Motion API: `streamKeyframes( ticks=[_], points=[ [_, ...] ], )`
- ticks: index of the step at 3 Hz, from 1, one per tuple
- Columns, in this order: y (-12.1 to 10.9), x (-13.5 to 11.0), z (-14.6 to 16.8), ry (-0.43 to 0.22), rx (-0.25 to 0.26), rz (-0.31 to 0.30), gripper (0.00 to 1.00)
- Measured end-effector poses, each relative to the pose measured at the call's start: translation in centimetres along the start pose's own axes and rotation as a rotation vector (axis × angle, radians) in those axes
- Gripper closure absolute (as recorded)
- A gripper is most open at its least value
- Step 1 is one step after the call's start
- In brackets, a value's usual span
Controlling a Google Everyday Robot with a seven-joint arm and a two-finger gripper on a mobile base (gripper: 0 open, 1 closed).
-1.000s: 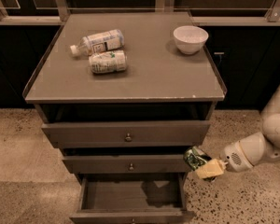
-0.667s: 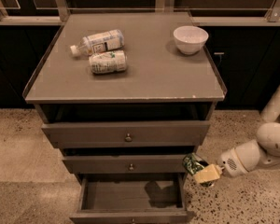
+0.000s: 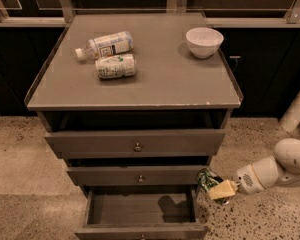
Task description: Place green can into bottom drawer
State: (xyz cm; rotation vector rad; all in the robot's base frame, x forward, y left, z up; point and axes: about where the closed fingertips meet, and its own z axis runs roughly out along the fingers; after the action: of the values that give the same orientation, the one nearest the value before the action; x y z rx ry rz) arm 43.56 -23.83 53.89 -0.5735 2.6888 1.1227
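The green can [image 3: 207, 179] is held in my gripper [image 3: 215, 186], which reaches in from the right on a white arm. The can hangs just right of the cabinet, level with the middle drawer front and above the right rim of the bottom drawer [image 3: 140, 209]. The bottom drawer is pulled open, its grey tray bare except for the can's shadow. Its knob [image 3: 143, 238] shows at the lower edge. One yellowish finger [image 3: 221, 190] lies across the can's lower side.
On the cabinet top [image 3: 155, 79] lie a white-capped bottle [image 3: 104, 45], a white can with green marks [image 3: 116, 66] and a white bowl [image 3: 204, 41]. The top drawer [image 3: 135, 143] and middle drawer [image 3: 135, 175] are slightly out. Speckled floor surrounds the cabinet.
My gripper has moved down and slightly left with the green can, closer to the open bottom drawer's right rim. Nothing else has moved.
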Motion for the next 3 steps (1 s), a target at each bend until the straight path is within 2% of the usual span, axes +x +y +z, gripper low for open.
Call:
streamKeyframes(
  ticks=[1,2,3],
  points=[
    [-2.7,0.3,3.3,0.006,-0.051,0.058,1.00],
    [-5.5,1.0,8.0,0.032,-0.125,0.118,1.00],
    [-7.5,1.8,12.6,0.082,-0.196,0.169,1.00]
  ],
)
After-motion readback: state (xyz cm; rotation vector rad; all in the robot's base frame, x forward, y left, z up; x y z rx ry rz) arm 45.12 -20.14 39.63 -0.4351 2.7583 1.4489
